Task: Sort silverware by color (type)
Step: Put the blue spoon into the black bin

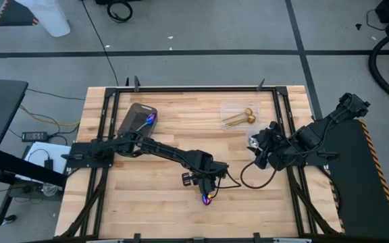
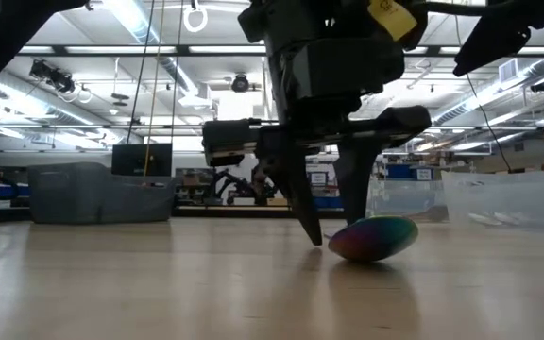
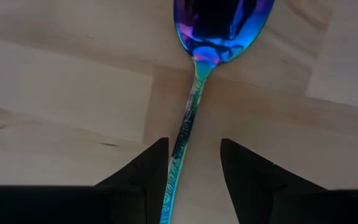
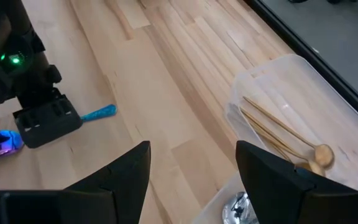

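An iridescent purple-blue spoon lies flat on the wooden table near its near edge; its bowl points away from the wrist camera. My left gripper is open and low over the spoon, one finger on each side of its teal handle. In the low view the fingertips reach the table beside the bowl. My right gripper is open and empty, over the table's right part beside the clear containers. My left gripper comes from above, pointing down, with its fingers across the handle. The handle runs right along the inner side of one finger. I cannot tell whether they touch. The spoon rests flat on the table.
Gold spoons lie in a clear container at the far right. Something shiny and silver sits in a second clear container by my right gripper. A dark tray at the far left holds another purple-blue spoon. Bare wood lies between them.
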